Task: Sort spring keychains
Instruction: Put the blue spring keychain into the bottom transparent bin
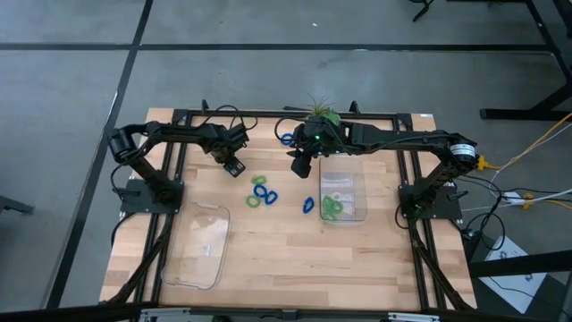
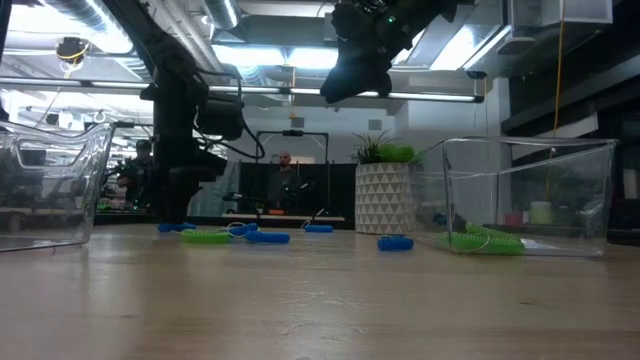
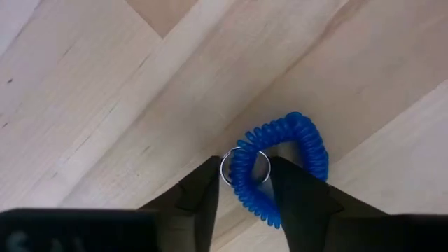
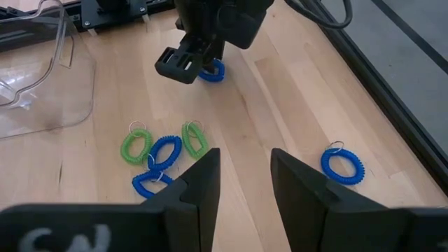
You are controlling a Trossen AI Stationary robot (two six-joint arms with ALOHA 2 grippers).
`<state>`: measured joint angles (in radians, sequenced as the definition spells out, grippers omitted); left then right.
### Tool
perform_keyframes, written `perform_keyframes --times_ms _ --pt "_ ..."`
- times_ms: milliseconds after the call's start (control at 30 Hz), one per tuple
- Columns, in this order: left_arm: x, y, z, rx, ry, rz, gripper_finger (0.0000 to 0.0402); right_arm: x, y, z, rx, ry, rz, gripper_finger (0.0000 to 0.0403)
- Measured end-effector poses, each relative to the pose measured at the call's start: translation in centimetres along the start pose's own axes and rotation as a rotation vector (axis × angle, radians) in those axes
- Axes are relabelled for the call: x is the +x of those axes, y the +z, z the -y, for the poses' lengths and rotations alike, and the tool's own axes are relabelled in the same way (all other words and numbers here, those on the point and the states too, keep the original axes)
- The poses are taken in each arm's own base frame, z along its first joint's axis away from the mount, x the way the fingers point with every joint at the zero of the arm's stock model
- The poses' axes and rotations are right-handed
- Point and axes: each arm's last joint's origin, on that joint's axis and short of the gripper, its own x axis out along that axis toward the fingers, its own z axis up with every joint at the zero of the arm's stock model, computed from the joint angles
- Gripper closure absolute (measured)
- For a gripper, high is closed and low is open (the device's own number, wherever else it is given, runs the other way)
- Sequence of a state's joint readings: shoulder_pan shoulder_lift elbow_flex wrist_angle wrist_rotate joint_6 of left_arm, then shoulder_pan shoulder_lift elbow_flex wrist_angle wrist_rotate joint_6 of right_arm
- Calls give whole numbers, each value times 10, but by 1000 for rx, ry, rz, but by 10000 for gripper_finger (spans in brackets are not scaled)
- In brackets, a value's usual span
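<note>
My left gripper (image 3: 245,183) is low over the table's far left part, also seen from above (image 1: 234,165). It is open, with one finger on each side of the ring end of a blue spring keychain (image 3: 283,164) that lies flat on the wood. My right gripper (image 4: 245,175) hangs open and empty, high above the table's far middle (image 2: 355,75). A cluster of green and blue keychains (image 1: 261,192) lies mid-table, and one blue keychain (image 1: 308,205) lies beside the right tray. Another blue one (image 1: 286,138) rests near the far edge. Green keychains (image 1: 332,207) lie inside the right clear tray (image 1: 356,183). My left gripper comes from above, pointing down, and its fingers (image 3: 203,192) stand on either side of the keychain's metal ring (image 3: 245,166) at one end of the coil. The coil lies on the table. Whether the fingers touch it I cannot tell.
A second clear tray (image 1: 198,246) sits at the near left with no keychains in it. A potted plant (image 1: 320,114) in a white pot stands at the far edge behind the right arm. Bare wood lies along the near side.
</note>
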<state>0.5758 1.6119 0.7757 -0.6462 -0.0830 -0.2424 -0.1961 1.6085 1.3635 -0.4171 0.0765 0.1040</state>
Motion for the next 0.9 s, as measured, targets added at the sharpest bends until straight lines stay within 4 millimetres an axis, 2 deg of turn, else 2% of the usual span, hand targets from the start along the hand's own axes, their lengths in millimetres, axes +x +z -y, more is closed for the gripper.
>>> perform_keyframes --times_ms 233,400,600,733,900 --pt "0 0 1 12 -25 -6 352 0 0 0 0 0 0 276" --pt "0 -1 1 28 -31 -11 390 0 0 0 0 0 0 276" --pt "-4 -2 0 27 -42 -1 390 0 0 0 0 0 -2 276" --pt "-14 -6 -1 18 -54 28 395 0 -1 0 -1 -1 -9 276" --pt "-37 -9 -4 12 -77 116 395 0 -1 0 -1 -1 -11 276"
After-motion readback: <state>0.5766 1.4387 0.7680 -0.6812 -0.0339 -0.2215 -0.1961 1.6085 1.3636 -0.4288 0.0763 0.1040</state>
